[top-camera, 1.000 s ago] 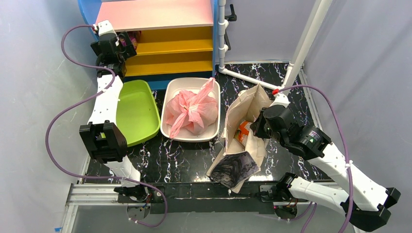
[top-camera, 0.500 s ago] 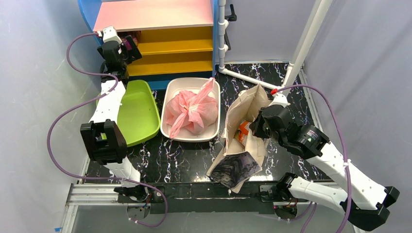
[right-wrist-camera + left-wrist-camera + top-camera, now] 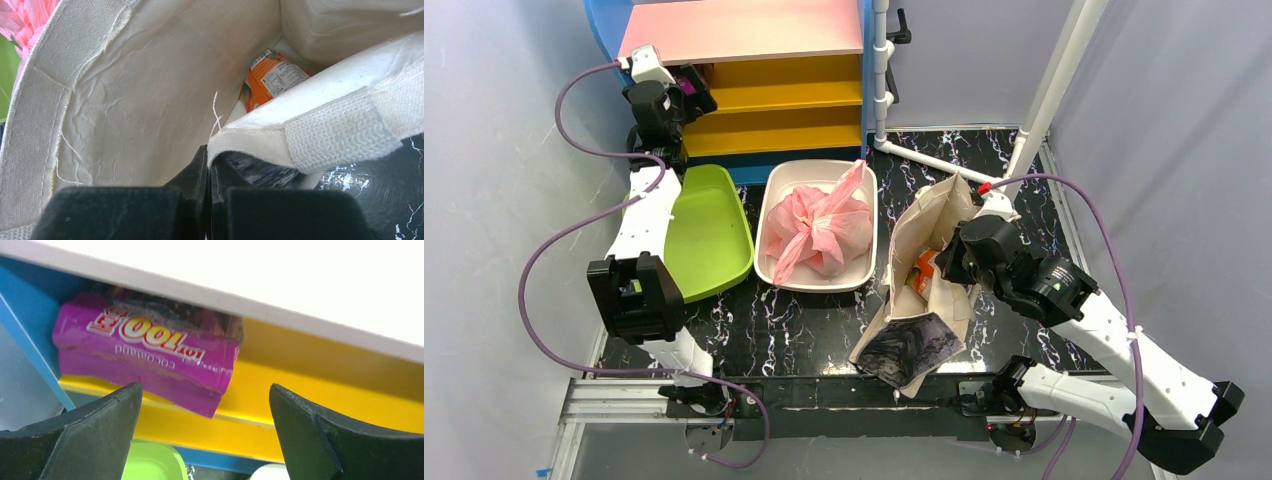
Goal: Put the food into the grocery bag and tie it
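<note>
The left gripper (image 3: 205, 392) is seen up at the shelf unit (image 3: 774, 95), jaws spread wide, and nothing is held between them. A purple packet (image 3: 145, 357) is framed just ahead of the black fingers (image 3: 90, 435). It is laid on the upper yellow shelf (image 3: 320, 390), tucked under the pale top board, and no contact with it is shown. A corner of the green tray (image 3: 150, 464) is glimpsed below the shelf.

Over on the other side, the right gripper (image 3: 209, 165) is pressed together on the tote (image 3: 140, 100). The cream fabric rim is pinched between the fingertips, and the mouth is held open. An orange carton (image 3: 274, 75) is spotted deep inside. From above, the tote is seen sitting on the black marbled table (image 3: 804, 325), just right of the white tray (image 3: 864, 272).

The pink grocery bag (image 3: 819, 228) is found lying in that white tray, at the middle of the table, between the green tray and the tote. Its top is bunched and twisted together, with one loose end pointed toward the shelf unit. It is touched by neither gripper. What is inside it cannot be made out through the plastic.
</note>
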`<state>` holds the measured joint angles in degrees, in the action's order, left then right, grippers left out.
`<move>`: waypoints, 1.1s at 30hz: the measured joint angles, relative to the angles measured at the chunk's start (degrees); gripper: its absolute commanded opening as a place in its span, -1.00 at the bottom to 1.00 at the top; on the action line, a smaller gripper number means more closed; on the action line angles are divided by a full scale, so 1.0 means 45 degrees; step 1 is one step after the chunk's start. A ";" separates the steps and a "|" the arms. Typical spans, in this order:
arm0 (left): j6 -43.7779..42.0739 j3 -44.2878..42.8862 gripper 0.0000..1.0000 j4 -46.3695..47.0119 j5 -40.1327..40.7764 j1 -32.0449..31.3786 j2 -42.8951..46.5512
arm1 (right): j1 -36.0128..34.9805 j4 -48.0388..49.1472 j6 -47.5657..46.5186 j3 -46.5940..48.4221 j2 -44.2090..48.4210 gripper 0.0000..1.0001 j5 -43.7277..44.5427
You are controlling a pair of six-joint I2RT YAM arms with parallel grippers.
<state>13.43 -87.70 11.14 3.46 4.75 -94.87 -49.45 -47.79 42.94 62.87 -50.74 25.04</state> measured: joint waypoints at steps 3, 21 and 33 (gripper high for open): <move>0.0034 -0.0840 0.96 -0.0500 -0.0019 0.0000 -0.0301 | 0.0024 0.0049 -0.0068 0.0000 -0.0087 -0.97 -0.0063; -0.0651 -0.3002 0.92 -0.1379 0.0359 -0.0049 -0.2152 | 0.0083 0.0296 -0.0272 0.0000 -0.0340 -0.97 -0.0291; -0.1243 -0.3084 0.27 -0.2001 0.1768 -0.0107 -0.2161 | 0.0083 0.0374 -0.0272 -0.0024 -0.0418 -0.97 -0.0359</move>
<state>7.84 -101.58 2.13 11.42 4.27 -104.60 -49.08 -46.11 41.71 62.76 -52.62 23.42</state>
